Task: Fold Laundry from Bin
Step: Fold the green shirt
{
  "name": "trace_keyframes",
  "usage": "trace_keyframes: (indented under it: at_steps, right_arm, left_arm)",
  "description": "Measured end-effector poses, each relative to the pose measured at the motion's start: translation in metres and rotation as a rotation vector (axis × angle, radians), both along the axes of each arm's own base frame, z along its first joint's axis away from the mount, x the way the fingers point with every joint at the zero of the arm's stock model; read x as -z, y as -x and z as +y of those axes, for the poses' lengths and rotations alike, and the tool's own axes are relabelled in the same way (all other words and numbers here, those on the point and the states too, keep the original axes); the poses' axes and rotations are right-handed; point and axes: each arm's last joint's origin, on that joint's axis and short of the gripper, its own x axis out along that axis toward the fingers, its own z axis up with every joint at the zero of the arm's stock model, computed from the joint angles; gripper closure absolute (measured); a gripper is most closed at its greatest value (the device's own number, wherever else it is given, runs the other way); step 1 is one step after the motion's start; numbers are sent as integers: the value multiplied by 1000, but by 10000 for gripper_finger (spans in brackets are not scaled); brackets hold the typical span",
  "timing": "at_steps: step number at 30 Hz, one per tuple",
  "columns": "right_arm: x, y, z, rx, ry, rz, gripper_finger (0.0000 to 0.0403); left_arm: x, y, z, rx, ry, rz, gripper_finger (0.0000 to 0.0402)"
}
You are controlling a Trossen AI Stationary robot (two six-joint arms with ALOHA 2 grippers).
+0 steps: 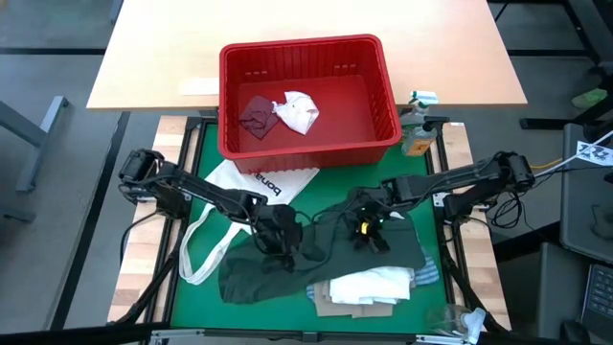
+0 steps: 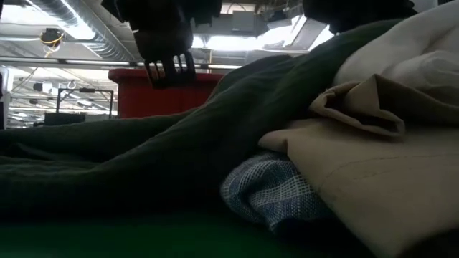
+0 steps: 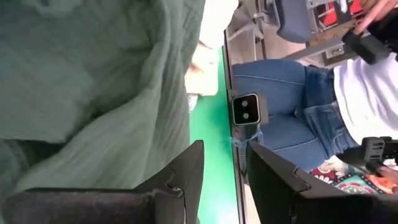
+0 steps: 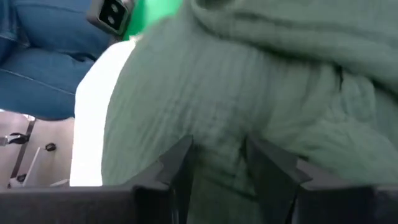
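Dark green top (image 1: 316,257) spread over desk (image 1: 201,163) front-middle, partly over a stack w/ white shirt (image 1: 369,285), tan shirt (image 2: 373,165) & blue-striped cloth (image 2: 269,190) by front edge. Red bin (image 1: 308,96) at desk back edge, maroon piece (image 1: 257,115) & white piece (image 1: 299,110) inside. White tote bag (image 1: 251,187) front-left of bin. Left gripper (image 1: 280,235) over top's left part, fingers apart, nothing between them. Right gripper (image 1: 367,222) on top's right part, fingers apart, cloth between; can't tell if pinched.
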Motion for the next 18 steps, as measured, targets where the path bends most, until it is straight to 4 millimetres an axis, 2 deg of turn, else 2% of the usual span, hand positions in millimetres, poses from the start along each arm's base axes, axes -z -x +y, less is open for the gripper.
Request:
trace_keyframes:
  at_steps: [4, 8, 14, 18]
  right_arm:
    - [-8, 0, 0, -2, -12, -59, 256]
    - [-13, 2, 0, -2, -16, -85, 256]
    - [-13, 2, 0, -1, -16, -80, 256]
    - [-13, 2, 0, 0, -16, -80, 256]
  left_arm:
    - [2, 2, 1, 7, -1, 38, 288]
    - [9, 6, 12, -18, -54, 109, 288]
    - [23, 22, 36, -67, -256, 291, 288]
    - [29, 32, 50, -94, -458, 385, 288]
